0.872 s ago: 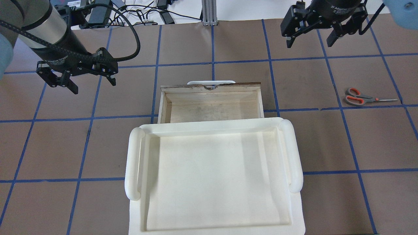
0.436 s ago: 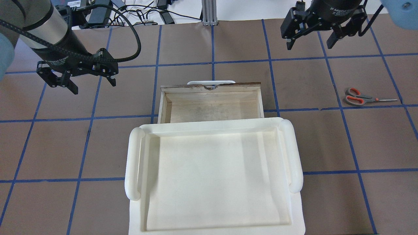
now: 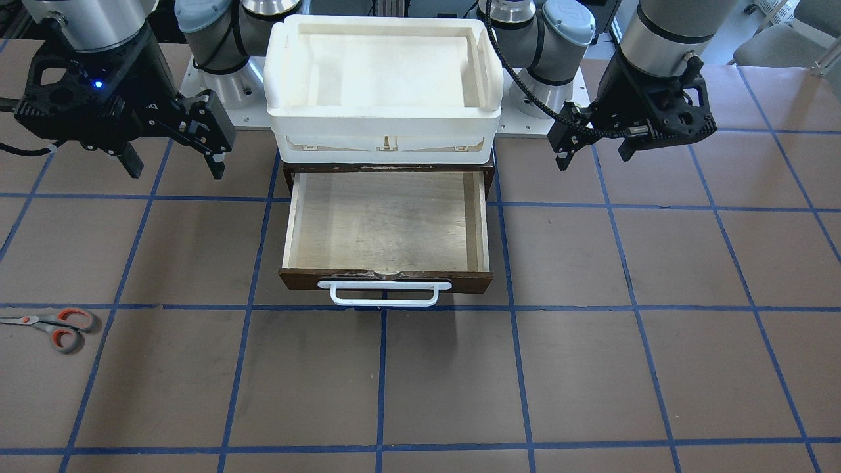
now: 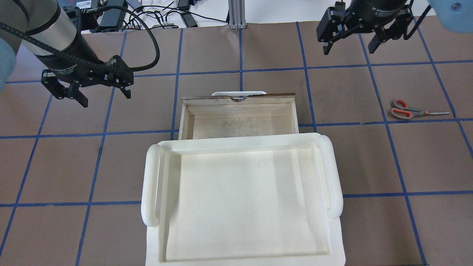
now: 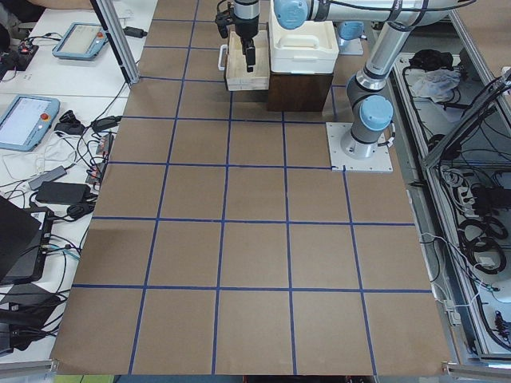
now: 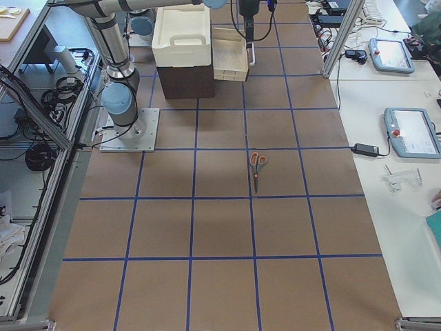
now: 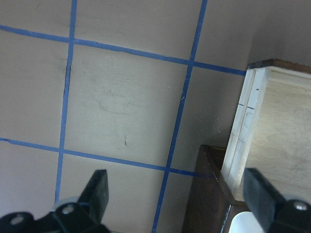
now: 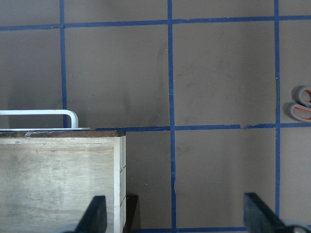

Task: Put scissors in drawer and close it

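scissors: the scissors [image 4: 406, 110] are lying flat on the table [image 4: 351, 166] on the robot's right side, blades together. they are sitting well apart from the drawer and outside it.
drawer: the drawer [image 4: 183, 118] is standing pulled out from under the white tray [image 4: 147, 177]. its plywood floor is showing bare, with nothing lying in it. the white bar handle [image 4: 238, 92] is facing away from the robot.
right gripper: the right gripper [image 4: 348, 51] is hovering above the table with its jaws spread wide and is holding nothing. its wrist camera is looking down on the stretch between the drawer's corner and the scissors' handles. it is touching neither.
left gripper: the left gripper [image 4: 106, 99] is hovering beside the drawer's opposite side, jaws spread wide, carrying nothing.
done: the drawer is already standing open, so no opening step is needed.
left to do: grasping the scissors, carrying them over the drawer, releasing them inside, then pushing the front shut.
progress: judged to be at the very start, as no task object is being held.
likely arm: the right arm is sitting nearer the scissors.
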### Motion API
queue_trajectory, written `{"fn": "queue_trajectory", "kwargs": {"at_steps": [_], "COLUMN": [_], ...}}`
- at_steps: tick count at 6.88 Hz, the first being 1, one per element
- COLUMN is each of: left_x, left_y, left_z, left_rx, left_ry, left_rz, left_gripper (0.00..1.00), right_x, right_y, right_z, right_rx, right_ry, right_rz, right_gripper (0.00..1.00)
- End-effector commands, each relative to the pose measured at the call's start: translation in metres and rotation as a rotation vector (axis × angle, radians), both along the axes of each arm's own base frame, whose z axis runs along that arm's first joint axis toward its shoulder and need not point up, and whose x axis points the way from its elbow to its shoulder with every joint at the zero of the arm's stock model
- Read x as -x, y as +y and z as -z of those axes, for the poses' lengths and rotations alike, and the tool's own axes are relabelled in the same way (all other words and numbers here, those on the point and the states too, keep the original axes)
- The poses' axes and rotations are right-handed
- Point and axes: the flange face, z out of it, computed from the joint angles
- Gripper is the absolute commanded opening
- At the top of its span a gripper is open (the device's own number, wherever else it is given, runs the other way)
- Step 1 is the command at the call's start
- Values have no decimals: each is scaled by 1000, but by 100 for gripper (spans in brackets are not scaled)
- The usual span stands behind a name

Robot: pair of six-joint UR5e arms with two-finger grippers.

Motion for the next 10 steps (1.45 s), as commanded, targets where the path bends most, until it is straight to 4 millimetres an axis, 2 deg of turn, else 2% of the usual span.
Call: {"fn": "queue_trajectory", "kwargs": {"at_steps": [1,2,3,4,5,6,7,8,9,10], "left_x": [0,0,0,0,0,0,0,0,0,0], "left_y": [-2,-2,-1,-2,-4,-5,-6,-6,-6,-6], "left_z": [3,3,2,3,6,7,8,8,7,8], "left_rx": [-5,-5,-4,-7,-11,-13,-14,-14,-11,-11], "left_ry": [0,0,0,0,0,0,2,2,2,2], "left_rz": [2,2,2,2,2,2,0,0,-1,-3], "left_gripper": [100,100,100,100,100,100,100,100,100,100], "right_x": [5,31,70,102,119,143,180,206,231,264], "right_y": [-11,-19,-20,-21,-23,-18,-12,-8,-12,-16], "right_z": [12,47,70,77,83,98,120,140,166,195], "right_rx": [32,10,0,-19,-34,-67,-105,-121,-146,-194], "right_ry": [-2,32,56,47,46,36,30,26,45,70], "right_rz": [98,221,332,504,601,792,944,1081,1247,1326], "right_gripper": [100,100,100,100,100,100,99,99,99,100]}}
